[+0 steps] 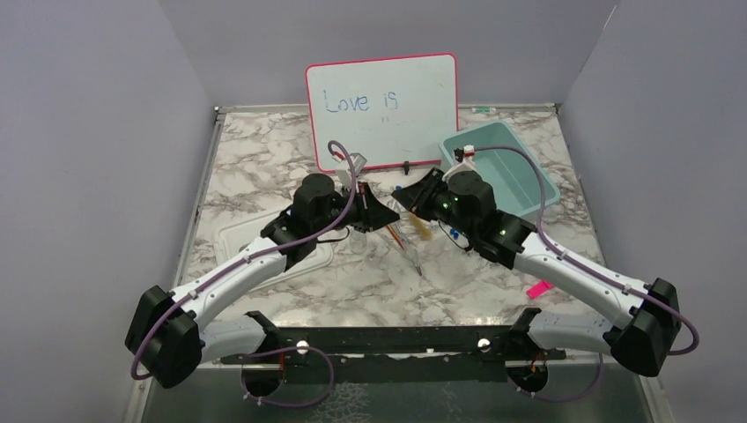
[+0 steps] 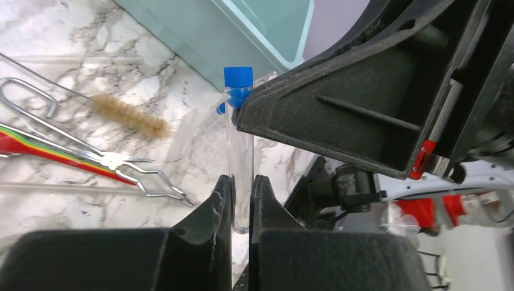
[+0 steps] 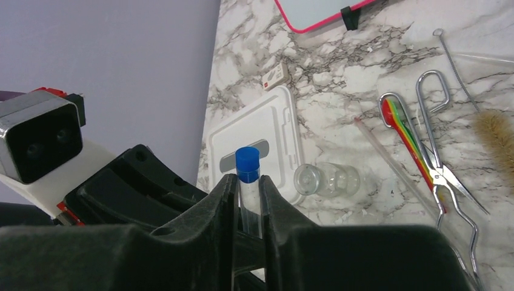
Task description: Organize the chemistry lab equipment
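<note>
A clear test tube with a blue cap (image 2: 240, 139) is between both grippers above the table's middle. My left gripper (image 2: 241, 179) is shut on its bottom end. My right gripper (image 3: 247, 179) is opening around it just under the cap (image 3: 247, 162). The two grippers meet tip to tip in the top view, left (image 1: 388, 214) and right (image 1: 414, 201). On the marble below lie a wire brush (image 2: 128, 116), metal tweezers (image 2: 115, 160), a red and rainbow stick (image 2: 48, 151) and a clear little beaker on its side (image 3: 327, 180).
A teal bin (image 1: 502, 172) stands at the back right. The pink-framed whiteboard (image 1: 383, 110) leans against the back wall. A white flat lid (image 1: 264, 233) lies under the left arm. A pink marker (image 1: 538, 288) lies by the right arm. A clear rod (image 3: 394, 170) lies beside the beaker.
</note>
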`<state>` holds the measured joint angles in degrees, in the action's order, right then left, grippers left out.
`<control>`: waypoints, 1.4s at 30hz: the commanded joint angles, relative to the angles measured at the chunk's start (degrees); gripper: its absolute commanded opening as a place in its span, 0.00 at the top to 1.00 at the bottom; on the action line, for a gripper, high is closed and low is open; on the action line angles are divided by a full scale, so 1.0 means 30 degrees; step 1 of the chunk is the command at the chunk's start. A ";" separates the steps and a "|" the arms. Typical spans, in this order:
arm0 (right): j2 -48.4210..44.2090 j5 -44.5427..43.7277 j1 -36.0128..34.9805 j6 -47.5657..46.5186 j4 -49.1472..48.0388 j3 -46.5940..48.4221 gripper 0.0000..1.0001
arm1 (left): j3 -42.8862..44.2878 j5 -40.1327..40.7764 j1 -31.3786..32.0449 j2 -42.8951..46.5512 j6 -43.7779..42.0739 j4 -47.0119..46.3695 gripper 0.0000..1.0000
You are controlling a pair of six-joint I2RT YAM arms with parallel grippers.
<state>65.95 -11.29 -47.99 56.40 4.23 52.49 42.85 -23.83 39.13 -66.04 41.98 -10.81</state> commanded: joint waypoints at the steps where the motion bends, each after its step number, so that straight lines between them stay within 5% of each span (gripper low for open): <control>1: 0.0416 0.2571 0.0477 -0.1161 0.0590 0.1508 0.73 | 0.2345 0.0634 0.0051 0.0395 -0.4880 0.2973 1.00; 7: 0.1264 0.7494 0.2054 -0.4003 0.4014 0.5158 0.46 | 0.4206 -0.1070 0.0025 0.0591 -0.9845 0.5192 1.00; 11: 0.1995 0.9778 0.2651 -0.5384 0.6488 0.7544 0.42 | 0.5458 -0.1220 0.0030 0.0421 -1.1974 0.6487 1.00; 20: 0.2468 1.3714 0.4150 -0.5929 0.7930 0.8308 0.57 | 0.7068 -0.2681 0.0026 -0.0007 -1.4713 0.8836 1.00; 37: 0.2422 1.3393 0.4235 -0.6906 0.9369 0.9014 0.84 | 0.7129 -0.3524 0.0038 -0.0056 -1.5631 0.9964 1.00; 40: 0.2112 1.2753 0.4238 -0.7072 0.9195 0.8627 0.86 | 0.7082 -0.2928 0.0038 -0.0061 -1.5234 0.9961 0.83; 42: 0.1765 1.1854 0.4247 -0.7313 0.9264 0.8307 0.87 | 0.6905 -0.2194 0.0041 0.0040 -1.4835 0.9939 0.57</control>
<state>73.38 27.79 -35.51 36.95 32.08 77.36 63.20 -33.10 39.13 -66.30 -3.97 17.91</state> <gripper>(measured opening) 0.208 0.193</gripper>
